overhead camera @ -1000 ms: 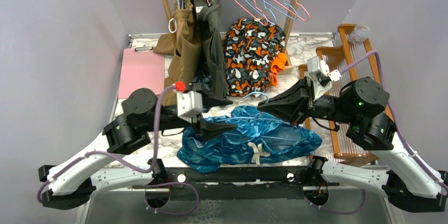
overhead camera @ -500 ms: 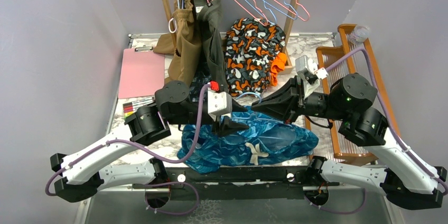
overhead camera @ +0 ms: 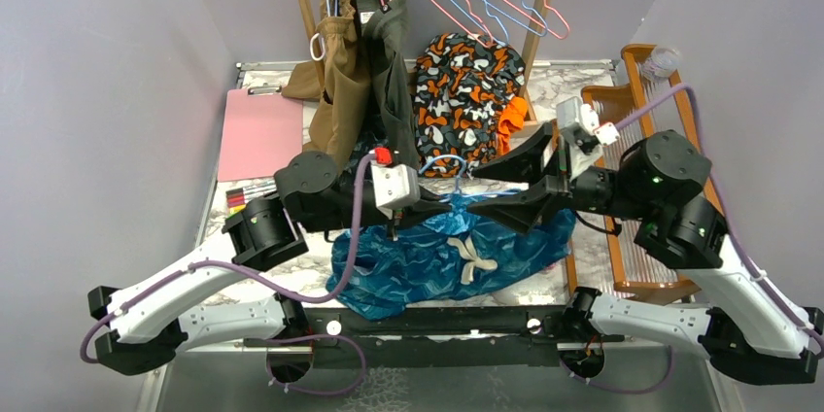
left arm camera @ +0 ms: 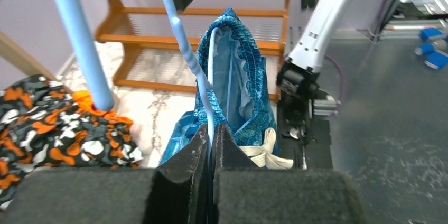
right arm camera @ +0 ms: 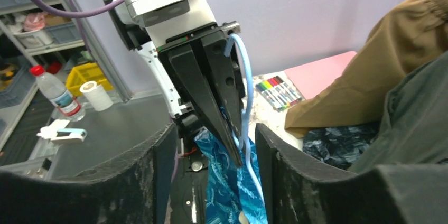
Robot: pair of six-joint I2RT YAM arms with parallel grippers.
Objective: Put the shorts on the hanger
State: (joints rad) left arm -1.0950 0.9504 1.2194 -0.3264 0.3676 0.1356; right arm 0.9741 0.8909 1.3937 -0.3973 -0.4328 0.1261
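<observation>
The shorts hang bunched in the lower centre of the overhead view. Most of the cloth hangs in the air, and the upper edge is pulled up toward the two grippers that meet just above it. The hanger is there too: its light-blue wire runs between the arms, and its hook points up toward the patterned garment behind.

The left gripper has its fingers pressed together on that wire. In its wrist view the wire rises straight out of the pinch, and the gathered waistband stands in a peak just behind, seemingly looped over a stretch of wire. I cannot tell whether cloth is also caught in the pinch. The right gripper is spread wide with nothing in it, one finger on either side of the left gripper's tip and the hanger.

By my reading the task is at its middle. The hanger is in hand and part of the waistband seems threaded onto it, and the legs hang down below the cream drawstring bow. What is left is to spread the shorts evenly across the hanger.
</observation>
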